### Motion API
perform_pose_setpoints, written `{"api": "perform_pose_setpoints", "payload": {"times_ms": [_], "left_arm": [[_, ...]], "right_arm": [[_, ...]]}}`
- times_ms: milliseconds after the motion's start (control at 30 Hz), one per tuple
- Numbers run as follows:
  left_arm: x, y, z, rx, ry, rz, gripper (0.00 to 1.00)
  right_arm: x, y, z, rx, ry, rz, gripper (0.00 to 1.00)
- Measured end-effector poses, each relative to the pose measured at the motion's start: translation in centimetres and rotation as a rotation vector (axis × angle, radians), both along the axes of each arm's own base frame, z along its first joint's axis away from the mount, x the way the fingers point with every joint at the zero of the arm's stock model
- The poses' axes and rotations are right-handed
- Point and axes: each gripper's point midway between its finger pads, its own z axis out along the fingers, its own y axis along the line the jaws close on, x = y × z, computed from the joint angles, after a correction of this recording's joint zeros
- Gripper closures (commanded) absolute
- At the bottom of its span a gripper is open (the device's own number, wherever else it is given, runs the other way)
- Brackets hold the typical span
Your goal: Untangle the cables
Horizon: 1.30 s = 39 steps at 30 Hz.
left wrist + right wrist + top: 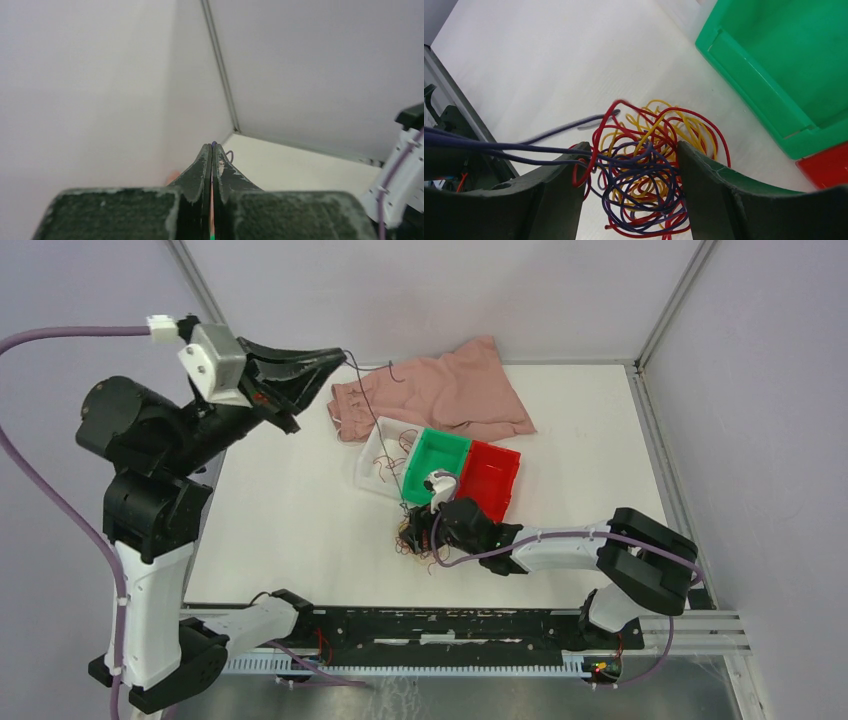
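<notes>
The cables [415, 537] form a fist-sized clump of red, yellow and dark purple strands on the white table, just in front of the bins. My right gripper [427, 530] lies low over the clump. In the right wrist view its fingers [632, 145] stand wide on either side of the cables [649, 170] and press against the strands. My left gripper [343, 353] is raised high at the back left, shut on one purple strand [358, 382] that runs down toward the clump. The strand's end pokes from the left gripper's [212, 146] tips.
A clear white bin [368, 468] holding some loose strands, a green bin [437, 455] and a red bin [490, 477] stand side by side behind the clump. A pink cloth [440, 390] lies behind the bins. White walls enclose the table.
</notes>
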Motion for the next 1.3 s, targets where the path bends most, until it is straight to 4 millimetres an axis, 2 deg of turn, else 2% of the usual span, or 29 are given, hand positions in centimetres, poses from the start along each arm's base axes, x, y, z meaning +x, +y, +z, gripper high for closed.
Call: {"api": "perform_pose_setpoints", "payload": {"times_ms": [200, 300, 433, 533, 633, 700, 800, 900, 1000, 1133, 1300], "left_arm": [[-0.6, 2.4, 6.7, -0.168, -0.224, 0.112, 0.97], [-0.8, 3.5, 9.0, -0.237, -0.296, 0.159, 0.97], [-1.4, 4.8, 11.6, -0.301, -0.375, 0.203, 0.97], [-2.0, 5.4, 13.3, -0.332, -0.430, 0.216, 0.97], [-2.5, 5.5, 13.8, -0.339, -0.452, 0.210, 0.97], [-2.8, 5.3, 13.5, -0.326, -0.447, 0.196, 0.97], [-3.1, 4.8, 11.8, -0.292, -0.427, 0.167, 0.97], [-2.9, 4.2, 10.0, -0.255, -0.393, 0.143, 0.97], [-2.5, 3.5, 8.8, -0.223, -0.363, 0.121, 0.97], [-2.1, 2.9, 7.8, -0.194, -0.337, 0.098, 0.97], [-2.2, 2.7, 7.5, -0.186, -0.330, 0.091, 0.97]], "right_arm": [[-0.6, 0.6, 0.2, 0.021, 0.010, 0.017, 0.30], [-0.9, 0.8, 0.2, 0.026, 0.013, 0.026, 0.30], [-1.3, 1.1, 0.3, 0.034, 0.011, 0.035, 0.27], [-1.6, 0.7, 0.0, 0.025, 0.014, 0.039, 0.20], [-1.9, 0.0, 0.8, 0.019, 0.011, 0.043, 0.16], [-2.1, -0.4, 3.1, 0.043, -0.017, 0.053, 0.16], [-2.1, -0.4, 8.4, 0.120, -0.088, 0.067, 0.16], [-2.0, 0.1, 15.5, 0.225, -0.185, 0.097, 0.17], [-2.2, 0.5, 20.8, 0.295, -0.259, 0.131, 0.19], [-2.7, 1.3, 24.5, 0.329, -0.306, 0.189, 0.19], [-3.5, 2.9, 26.2, 0.347, -0.314, 0.273, 0.22]]}}
